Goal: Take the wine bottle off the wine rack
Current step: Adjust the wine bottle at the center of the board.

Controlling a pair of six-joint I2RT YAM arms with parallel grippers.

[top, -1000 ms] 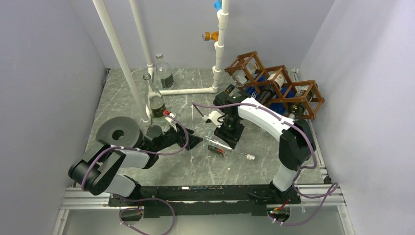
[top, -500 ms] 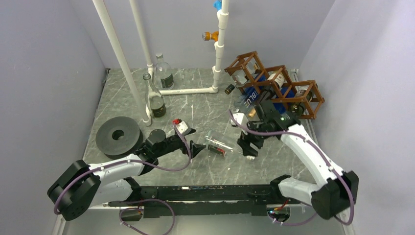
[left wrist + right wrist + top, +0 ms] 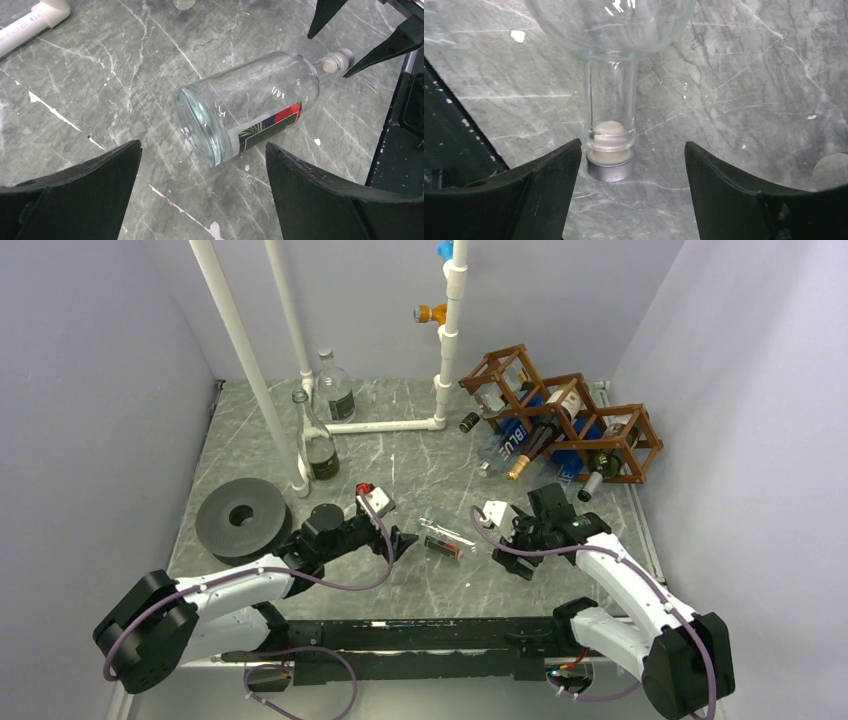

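Right wrist view: the right gripper is spread wide and holds nothing. The stoppered neck of the clear wine bottle lies on the marble table just ahead of its fingertips. The left gripper is equally wide and empty, and the bottle's base faces it. Both arms reach low, facing each other. The wine rack stands well beyond the right gripper, with other bottles in its cells.

There was one wine rack holding at least three racked bottles, two upright bottles far left, one clear bottle lying on the desk, and one black disc.
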